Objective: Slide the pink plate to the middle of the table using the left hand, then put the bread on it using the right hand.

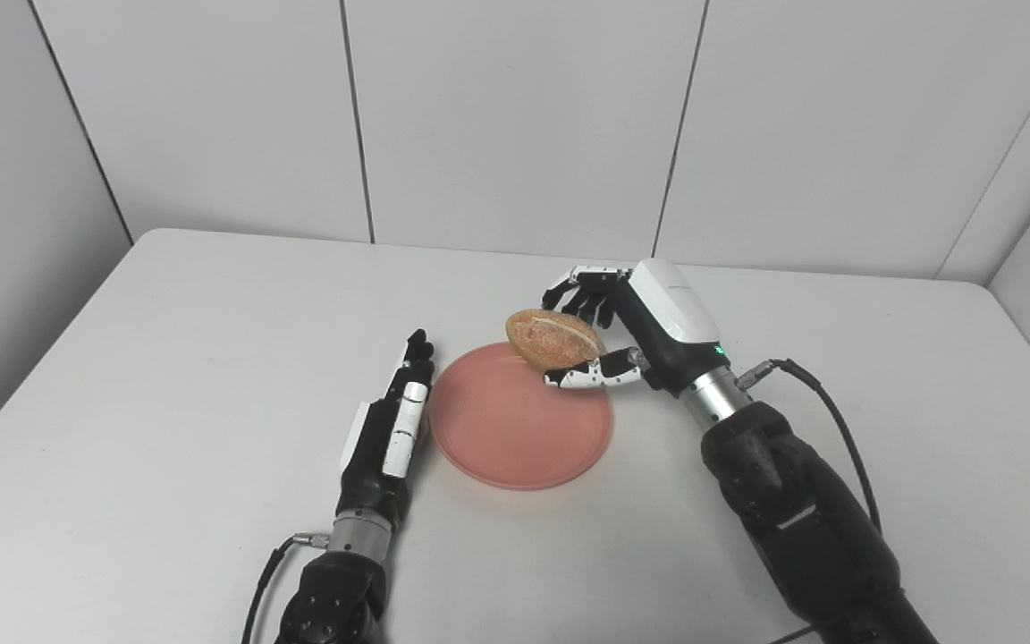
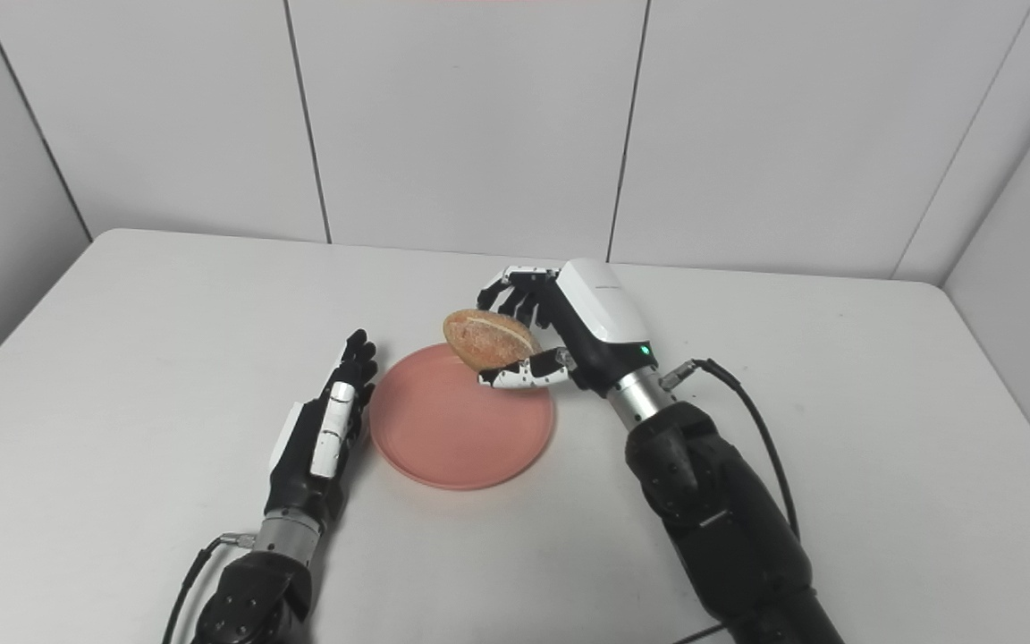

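Observation:
The pink plate [image 1: 515,429] lies flat near the middle of the white table [image 1: 166,376]. My right hand [image 1: 622,331] is shut on the bread [image 1: 552,340], a golden-brown roll, and holds it a little above the plate's far right rim. My left hand [image 1: 390,420] is open with its fingers stretched out flat, resting on the table right beside the plate's left rim. I cannot tell whether it touches the rim. The same scene shows in the right eye view, with the plate [image 2: 457,429] and the bread [image 2: 488,338].
The table's far edge meets a white panelled wall [image 1: 515,116]. A cable [image 1: 828,420] loops from my right wrist over the table on the right. Bare table lies left and right of the arms.

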{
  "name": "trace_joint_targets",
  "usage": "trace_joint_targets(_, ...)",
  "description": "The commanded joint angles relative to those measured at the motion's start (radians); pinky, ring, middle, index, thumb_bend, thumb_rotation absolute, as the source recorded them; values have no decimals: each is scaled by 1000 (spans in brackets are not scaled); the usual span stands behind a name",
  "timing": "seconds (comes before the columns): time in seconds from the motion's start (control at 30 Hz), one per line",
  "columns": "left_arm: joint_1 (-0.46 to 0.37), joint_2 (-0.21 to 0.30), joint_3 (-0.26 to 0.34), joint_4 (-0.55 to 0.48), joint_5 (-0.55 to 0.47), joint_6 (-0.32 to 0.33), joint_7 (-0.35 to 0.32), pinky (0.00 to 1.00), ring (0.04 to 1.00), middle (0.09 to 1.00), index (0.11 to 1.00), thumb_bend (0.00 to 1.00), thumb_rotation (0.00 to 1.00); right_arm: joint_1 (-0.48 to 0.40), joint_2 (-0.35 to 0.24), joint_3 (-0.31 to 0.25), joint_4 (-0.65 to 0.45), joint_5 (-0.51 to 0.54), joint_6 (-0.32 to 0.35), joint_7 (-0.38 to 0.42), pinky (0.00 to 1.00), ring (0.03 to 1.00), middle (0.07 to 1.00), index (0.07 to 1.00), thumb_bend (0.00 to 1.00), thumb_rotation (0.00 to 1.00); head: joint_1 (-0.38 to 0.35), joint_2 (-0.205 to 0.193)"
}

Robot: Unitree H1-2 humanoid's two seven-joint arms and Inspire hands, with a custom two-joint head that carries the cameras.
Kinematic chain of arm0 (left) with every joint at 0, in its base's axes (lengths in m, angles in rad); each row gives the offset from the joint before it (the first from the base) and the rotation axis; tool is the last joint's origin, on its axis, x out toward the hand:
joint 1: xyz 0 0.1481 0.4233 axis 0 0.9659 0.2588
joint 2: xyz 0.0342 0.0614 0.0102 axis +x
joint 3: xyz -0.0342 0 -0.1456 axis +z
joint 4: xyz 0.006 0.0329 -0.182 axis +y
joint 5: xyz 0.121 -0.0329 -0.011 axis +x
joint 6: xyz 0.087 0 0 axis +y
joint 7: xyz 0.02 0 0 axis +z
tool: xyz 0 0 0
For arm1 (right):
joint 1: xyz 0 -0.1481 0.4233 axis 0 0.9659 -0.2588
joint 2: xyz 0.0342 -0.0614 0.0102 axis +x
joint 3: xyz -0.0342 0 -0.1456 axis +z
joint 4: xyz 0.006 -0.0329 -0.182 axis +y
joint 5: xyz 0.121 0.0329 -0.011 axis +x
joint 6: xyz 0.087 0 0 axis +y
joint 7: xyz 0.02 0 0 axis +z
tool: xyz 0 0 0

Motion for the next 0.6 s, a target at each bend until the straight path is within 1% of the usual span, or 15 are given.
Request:
trace_joint_targets(0.0,-33,-10,-4,-12,10,-34,9,1000,1000,1000,1000,676,1000,-52,8,3,-19,-8,-25,0,380,453,452,536,514,0,3,0)
trace_joint_targets(0.03,-34,-10,-3,-11,10,-34,9,1000,1000,1000,1000,677,1000,-52,9,6,-19,-18,-16,0,384,455,452,536,514,0,4,0)
trace_joint_targets(0.1,-34,-11,-4,-13,10,-30,9,1000,1000,1000,1000,685,1000,-51,12,13,-17,-37,-5,-2,435,476,461,528,516,0,7,1)
trace_joint_targets(0.13,-34,-11,-4,-13,9,-30,8,1000,1000,1000,1000,686,1000,-51,14,16,-12,-43,-10,-5,455,485,465,524,517,0,8,2)
trace_joint_targets(0.2,-34,-11,-3,-14,9,-27,9,1000,1000,1000,1000,685,1000,-51,17,19,-1,-39,-20,1,434,478,465,524,517,0,7,2)
trace_joint_targets(0.23,-35,-11,-3,-16,12,-24,11,1000,1000,1000,1000,688,1000,-52,20,22,4,-31,-24,11,375,447,452,534,514,0,8,2)
trace_joint_targets(0.3,-35,-10,-2,-22,14,-18,13,1000,1000,1000,1000,685,1000,-53,24,26,11,-21,-25,27,335,416,441,541,512,0,9,4)
trace_joint_targets(0.4,-35,-10,1,-26,12,-13,14,1000,1000,1000,1000,675,1000,-56,30,27,26,-19,-28,36,329,406,438,541,511,0,9,5)
trace_joint_targets(0.57,-53,-9,13,1,16,-29,32,1000,1000,1000,1000,661,1000,-59,42,35,63,-21,-42,35,331,398,433,537,512,0,9,6)
